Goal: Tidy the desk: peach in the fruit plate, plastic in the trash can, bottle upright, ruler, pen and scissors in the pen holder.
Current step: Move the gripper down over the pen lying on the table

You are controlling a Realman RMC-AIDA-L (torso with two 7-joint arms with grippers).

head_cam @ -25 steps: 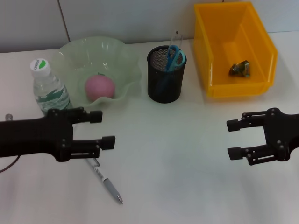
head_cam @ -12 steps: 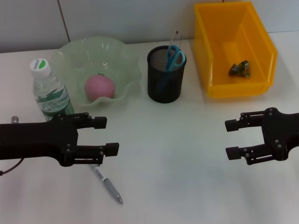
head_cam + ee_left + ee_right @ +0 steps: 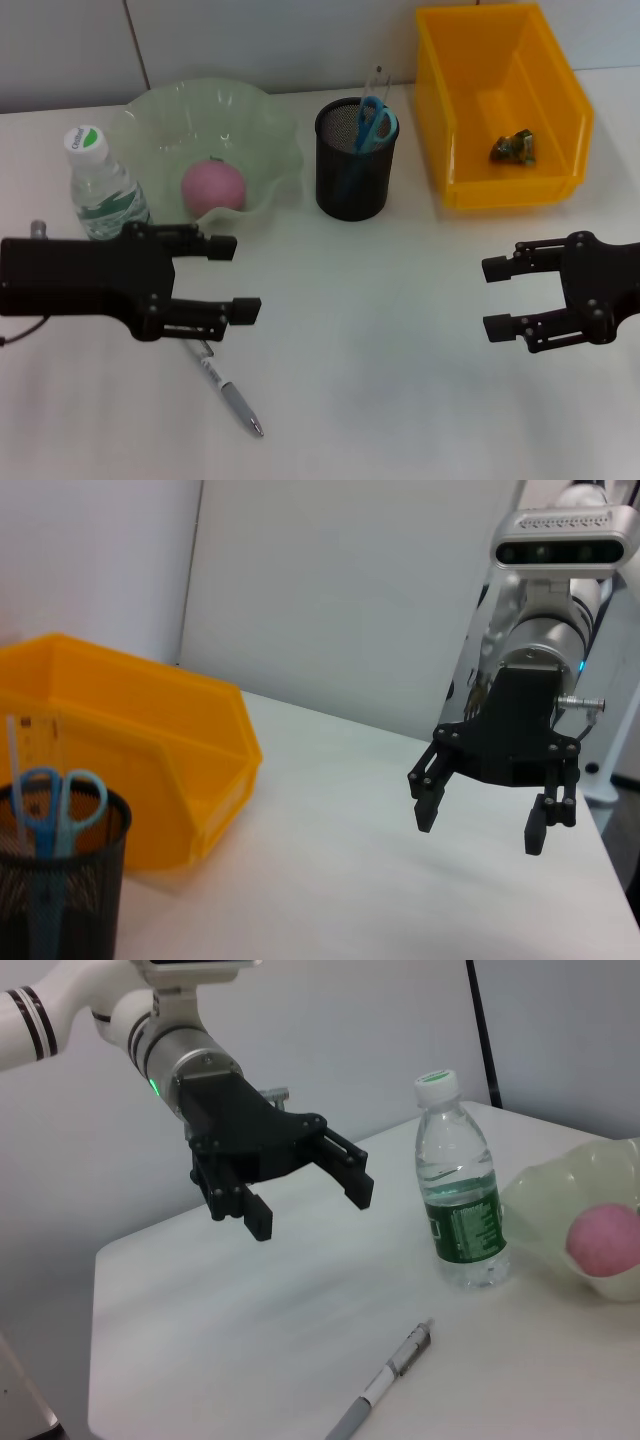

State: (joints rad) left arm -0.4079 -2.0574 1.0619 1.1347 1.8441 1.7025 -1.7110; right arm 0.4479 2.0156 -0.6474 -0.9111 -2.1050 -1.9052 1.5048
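Silver pen [image 3: 227, 388]: lower left, flat on bench [image 3: 380, 400], last item out.
L pincer [image 3: 232, 279]: fingers apart, over pen, prob to grab.
R pincer [image 3: 496, 297]: right side, apart, idle.

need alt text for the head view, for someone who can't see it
Two open black grippers hover over a white desk: the left gripper above a pen, the right gripper idle. Behind stand an upright bottle, a peach in a green fruit plate, a pen holder with scissors, and an orange bin.
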